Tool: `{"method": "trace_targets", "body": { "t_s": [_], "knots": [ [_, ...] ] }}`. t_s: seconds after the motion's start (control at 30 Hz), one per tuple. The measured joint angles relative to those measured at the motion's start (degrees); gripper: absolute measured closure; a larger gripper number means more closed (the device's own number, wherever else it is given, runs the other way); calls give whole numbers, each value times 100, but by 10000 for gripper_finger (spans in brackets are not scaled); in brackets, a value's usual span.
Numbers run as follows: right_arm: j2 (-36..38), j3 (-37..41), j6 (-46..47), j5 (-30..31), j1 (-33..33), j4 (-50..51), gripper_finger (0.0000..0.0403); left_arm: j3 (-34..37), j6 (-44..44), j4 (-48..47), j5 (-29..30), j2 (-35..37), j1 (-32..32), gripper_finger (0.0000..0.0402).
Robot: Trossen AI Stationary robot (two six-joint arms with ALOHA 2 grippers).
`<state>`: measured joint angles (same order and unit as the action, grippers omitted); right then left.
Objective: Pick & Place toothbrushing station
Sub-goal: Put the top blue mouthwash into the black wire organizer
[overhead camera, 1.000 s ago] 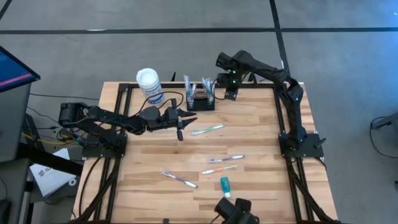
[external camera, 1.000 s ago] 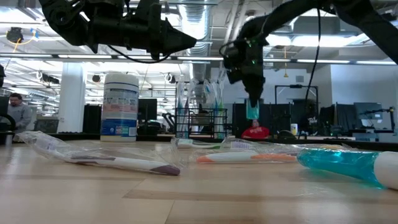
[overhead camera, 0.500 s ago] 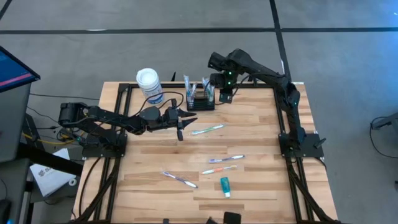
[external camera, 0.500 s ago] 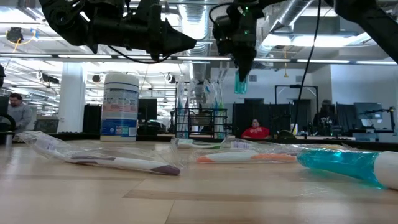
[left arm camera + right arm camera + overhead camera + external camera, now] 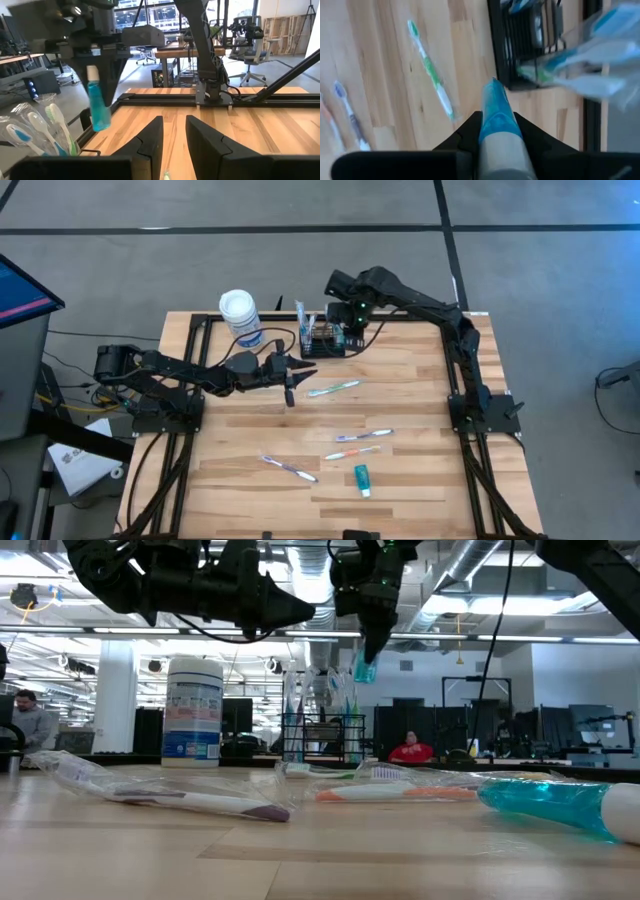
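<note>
Black wire mesh is what marks the toothbrushing station [image 5: 323, 337], sitting at the table's [image 5: 400, 420] far edge beside a white-lidded canister [image 5: 240, 315] and already holding wrapped brushes upright. Just above it, the right tool [image 5: 352, 315] is gripping a teal toothpaste tube [image 5: 364, 665], hanging it nozzle-up, probably so it can drop between the brushes. The left tool [image 5: 292, 370] is waiting near mid-table with its fingers [image 5: 150, 142] slightly parted and empty. A green toothbrush [image 5: 333, 388] is lying close by, seemingly next in line.
</note>
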<state>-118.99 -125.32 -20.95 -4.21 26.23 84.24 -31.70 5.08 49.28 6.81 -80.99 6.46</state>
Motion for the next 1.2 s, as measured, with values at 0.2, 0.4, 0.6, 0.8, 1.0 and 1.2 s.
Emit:
{"method": "trace_targets", "body": {
  "t_s": [0.2,0.4,0.6,0.8,1.0,1.2],
  "knots": [
    [-31,0,-46,-9,3,-316,332,0,0,-87,-9,0,0,325],
    [-31,2,-110,-24,3,-575,332,0,0,-88,-9,0,-11,325],
    [-34,2,-160,-42,3,-794,332,0,0,-88,-9,0,-11,325],
    [-101,-4,-210,-172,-5,-907,332,0,-2,-86,-9,0,-11,325],
    [-408,-97,-303,-342,41,-1188,332,0,-186,-86,-7,0,-11,325],
    [-917,-675,-304,-331,173,-887,332,0,-258,-90,-108,0,-40,325]
  ]
}}
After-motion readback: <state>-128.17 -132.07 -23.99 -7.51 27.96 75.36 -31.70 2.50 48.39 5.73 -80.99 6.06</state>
